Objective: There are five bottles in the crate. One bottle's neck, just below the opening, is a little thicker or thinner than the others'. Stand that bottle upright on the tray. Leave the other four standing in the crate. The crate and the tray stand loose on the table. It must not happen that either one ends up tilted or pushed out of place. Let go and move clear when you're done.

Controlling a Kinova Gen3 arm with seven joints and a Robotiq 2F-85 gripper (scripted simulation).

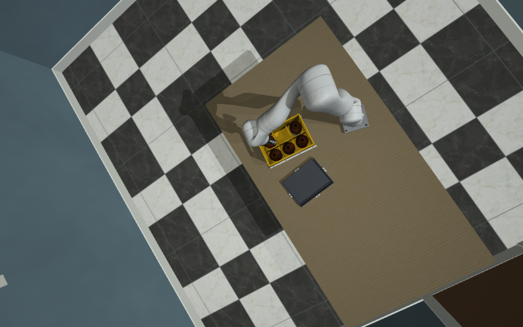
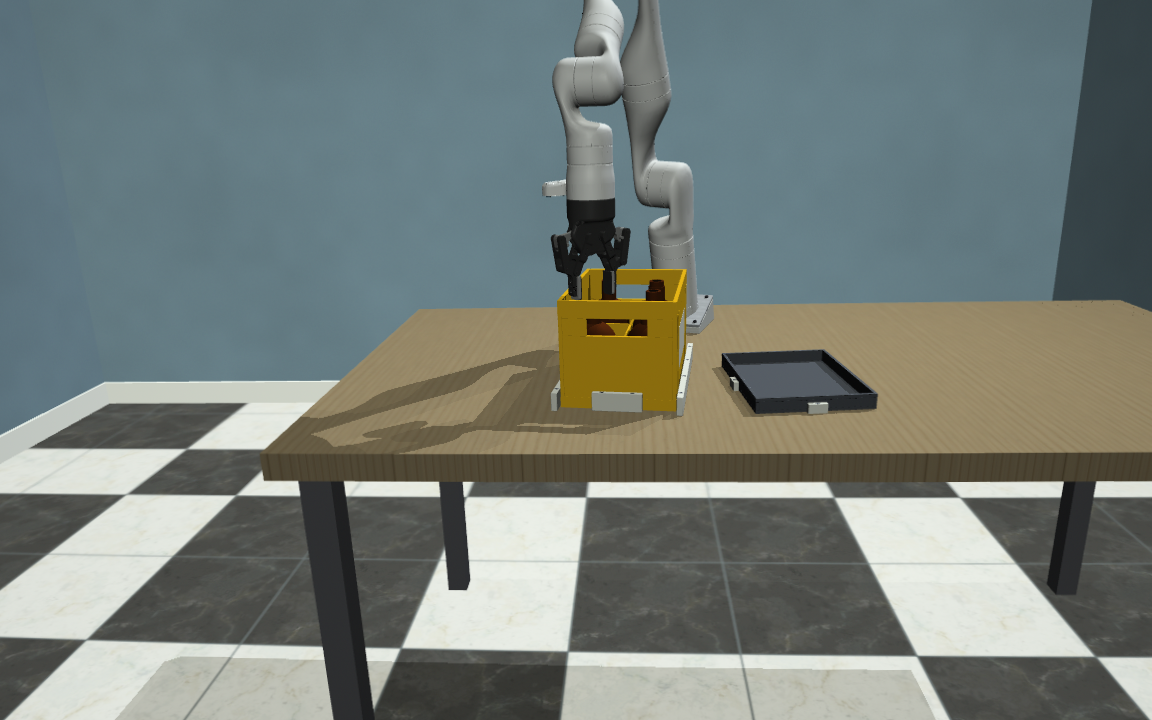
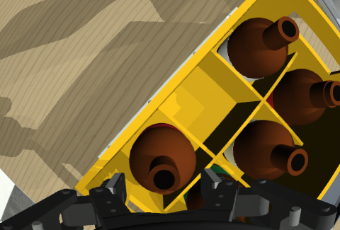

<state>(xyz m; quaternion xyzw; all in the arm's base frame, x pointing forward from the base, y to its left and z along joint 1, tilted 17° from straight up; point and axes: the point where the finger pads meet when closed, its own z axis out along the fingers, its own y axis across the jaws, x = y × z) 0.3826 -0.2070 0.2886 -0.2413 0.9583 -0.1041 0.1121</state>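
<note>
The yellow crate [image 2: 622,340] stands on the table and holds five brown bottles; it also shows in the top view [image 1: 287,140]. In the wrist view, three bottles [image 3: 257,48], [image 3: 302,95], [image 3: 265,155] stand in the far cells. A fourth [image 3: 195,199] is mostly hidden by my gripper. One cell [image 3: 203,98] is empty. My gripper [image 3: 163,183] is open, lowered to the crate's rim [image 2: 590,288]. Its fingers stand on either side of the corner bottle's [image 3: 163,159] neck and are apart from it. The dark tray [image 2: 797,380] lies empty to the right of the crate.
The crate's yellow dividers and walls stand close around the fingers. The arm's base [image 1: 352,117] is mounted behind the crate. White blocks [image 2: 616,401] lie against the crate's foot. The table's left edge is near the crate.
</note>
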